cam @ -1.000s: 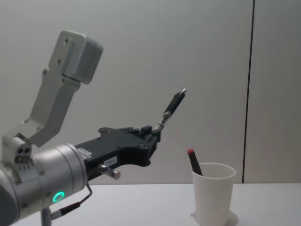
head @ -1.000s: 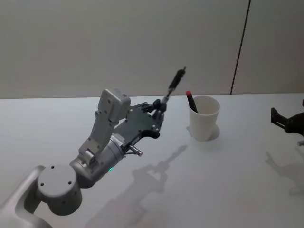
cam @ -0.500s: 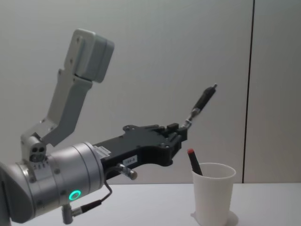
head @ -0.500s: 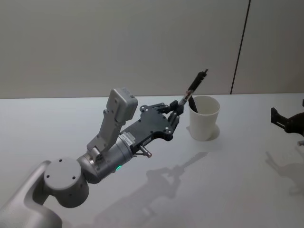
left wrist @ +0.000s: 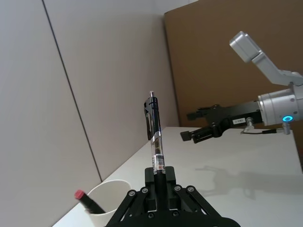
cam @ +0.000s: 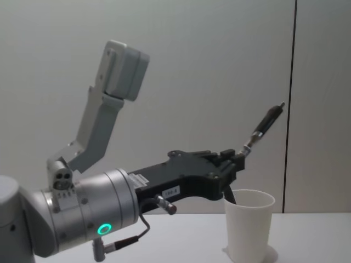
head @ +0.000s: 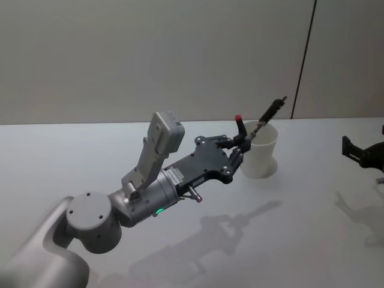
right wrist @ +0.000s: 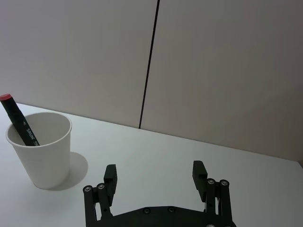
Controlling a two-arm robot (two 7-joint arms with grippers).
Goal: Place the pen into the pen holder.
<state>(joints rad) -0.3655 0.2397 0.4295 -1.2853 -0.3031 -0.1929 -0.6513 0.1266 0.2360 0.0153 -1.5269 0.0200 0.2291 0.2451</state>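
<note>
My left gripper [head: 243,140] is shut on the lower end of a slim black pen [head: 269,112] with a clear barrel. The pen slants up and away over the white paper-cup pen holder [head: 261,159], and the fingers sit at the cup's near-left rim. From the chest view the gripper [cam: 240,157] hovers just above the rim of the cup [cam: 248,227], with the pen [cam: 266,121] pointing up to the right. A black marker with a red cap [head: 240,124] leans inside the cup. The left wrist view looks along the pen [left wrist: 154,135] with the cup [left wrist: 97,218] below it.
My right gripper [right wrist: 156,177] is parked open, low over the white table's right side, well clear of the cup [right wrist: 40,156]. The left wrist view picks it out farther off [left wrist: 194,126]. A grey wall with a dark vertical seam stands behind the table.
The left arm has swung right toward the cup, carrying the pen. Its fingers went from well left of the cup to the cup's rim, now covering the marker in the chest view.
</note>
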